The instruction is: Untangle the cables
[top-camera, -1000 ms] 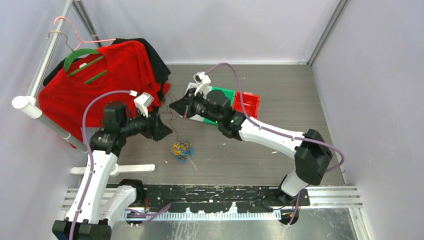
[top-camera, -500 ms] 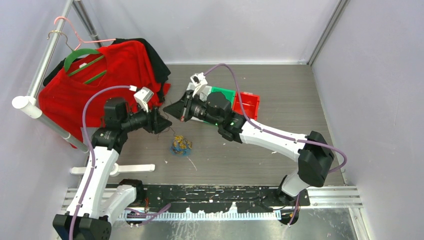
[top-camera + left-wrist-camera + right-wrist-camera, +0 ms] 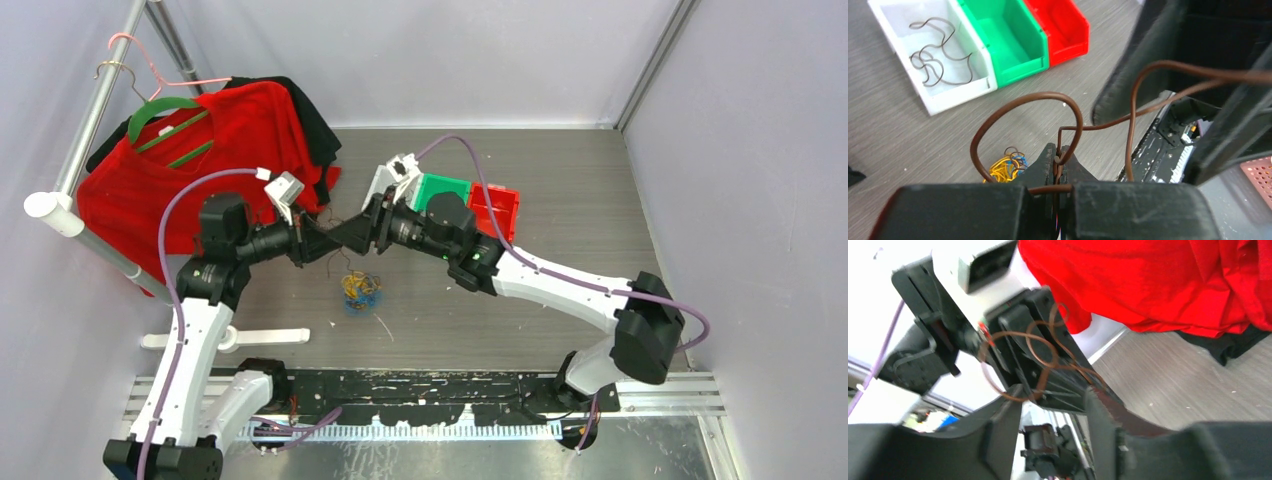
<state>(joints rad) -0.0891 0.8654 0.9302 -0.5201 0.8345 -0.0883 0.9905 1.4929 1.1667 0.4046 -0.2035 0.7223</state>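
My left gripper is shut on a thin brown cable, which curls in a loop above its tips and runs on to the right between the spread fingers of my right gripper. The right gripper is open, facing the left one tip to tip, with the brown cable looping at its fingertips. From above, the left gripper and right gripper meet over the table. Below them lies a small tangle of yellow, blue and brown cables, also seen as the tangle from the left wrist.
A white bin holds one loose brown cable; a green bin and a red bin stand beside it. A red garment hangs on a rail at the left. A white T-shaped piece lies at the near left.
The left gripper has shut on the brown cable. The right gripper has opened and moved up a little. The tangle has shifted slightly.
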